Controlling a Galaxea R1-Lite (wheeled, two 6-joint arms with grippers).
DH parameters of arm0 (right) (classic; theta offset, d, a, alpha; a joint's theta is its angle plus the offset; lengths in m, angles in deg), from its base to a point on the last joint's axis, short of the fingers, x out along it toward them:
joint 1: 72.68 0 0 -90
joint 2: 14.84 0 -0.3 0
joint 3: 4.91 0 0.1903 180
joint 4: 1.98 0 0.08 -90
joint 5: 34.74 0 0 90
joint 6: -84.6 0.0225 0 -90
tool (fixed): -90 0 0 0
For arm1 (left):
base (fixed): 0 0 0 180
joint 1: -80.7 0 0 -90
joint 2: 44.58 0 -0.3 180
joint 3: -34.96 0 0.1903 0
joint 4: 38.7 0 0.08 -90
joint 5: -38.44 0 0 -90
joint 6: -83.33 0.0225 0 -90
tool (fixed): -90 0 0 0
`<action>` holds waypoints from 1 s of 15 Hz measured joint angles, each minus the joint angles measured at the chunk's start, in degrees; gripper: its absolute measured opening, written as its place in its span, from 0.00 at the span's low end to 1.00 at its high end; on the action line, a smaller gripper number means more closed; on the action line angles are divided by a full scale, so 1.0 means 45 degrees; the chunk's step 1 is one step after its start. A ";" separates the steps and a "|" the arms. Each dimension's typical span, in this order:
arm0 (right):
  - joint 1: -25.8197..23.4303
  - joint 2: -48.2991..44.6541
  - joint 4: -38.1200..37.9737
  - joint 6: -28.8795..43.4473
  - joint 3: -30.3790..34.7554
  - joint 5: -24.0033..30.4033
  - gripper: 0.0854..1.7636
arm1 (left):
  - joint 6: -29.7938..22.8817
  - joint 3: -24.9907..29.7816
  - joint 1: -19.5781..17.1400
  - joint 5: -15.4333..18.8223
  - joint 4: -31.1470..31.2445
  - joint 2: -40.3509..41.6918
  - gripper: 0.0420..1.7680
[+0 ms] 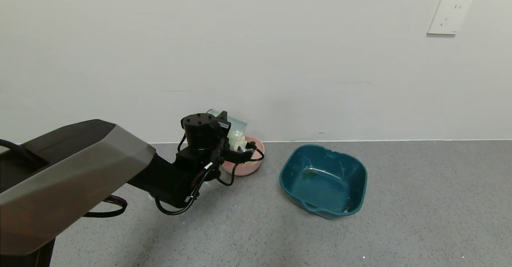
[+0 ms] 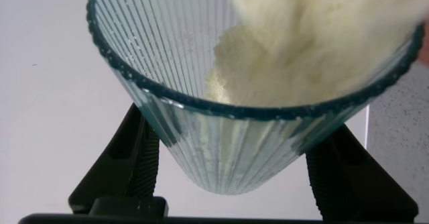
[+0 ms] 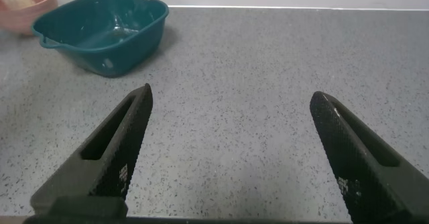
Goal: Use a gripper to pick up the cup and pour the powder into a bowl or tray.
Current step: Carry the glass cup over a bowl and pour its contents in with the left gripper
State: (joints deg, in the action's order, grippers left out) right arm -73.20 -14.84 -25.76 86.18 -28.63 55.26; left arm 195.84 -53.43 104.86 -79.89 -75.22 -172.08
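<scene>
My left gripper (image 1: 232, 137) is shut on the ribbed pale blue-green cup (image 1: 236, 127) and holds it tipped over the pink bowl (image 1: 246, 169) by the wall. In the left wrist view the cup (image 2: 221, 150) sits between my two black fingers (image 2: 131, 160), and white powder (image 2: 301, 56) slides along its inner wall towards the rim. Pale powder (image 1: 241, 143) shows between the cup's mouth and the bowl. My right gripper (image 3: 231, 106) is open and empty, well above the grey floor and out of the head view. The bowl (image 3: 30, 9) shows far off in its view.
A dark teal squarish tub (image 1: 324, 181) stands on the speckled grey floor to the right of the bowl; it also shows in the right wrist view (image 3: 100, 29). A white wall runs close behind both, with a socket (image 1: 449, 15) high at the right.
</scene>
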 joint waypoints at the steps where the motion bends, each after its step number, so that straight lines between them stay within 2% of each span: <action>1: 0.0000 0.0000 -0.0005 0.0000 0.0000 0.0000 0.97 | -0.0016 0.0024 0.0003 0.0011 -0.0043 -0.0038 0.71; 4: 0.0000 0.0000 -0.0005 0.0000 0.0000 -0.0005 0.97 | -0.0336 0.0100 0.0003 0.0079 0.0057 -0.0062 0.71; 12: 0.0000 0.0000 -0.0005 -0.0003 0.0000 0.0000 0.97 | -0.2823 0.0669 -0.0054 0.0141 0.0834 0.0274 0.71; 15: 0.0000 0.0000 -0.0005 0.0000 0.0000 0.0000 0.97 | -0.3129 0.0791 -0.0073 0.0146 0.0878 0.0404 0.71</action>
State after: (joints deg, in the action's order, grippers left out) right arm -73.20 -14.84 -25.78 86.18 -28.63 55.26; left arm 181.76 -49.87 104.53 -79.23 -71.27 -170.26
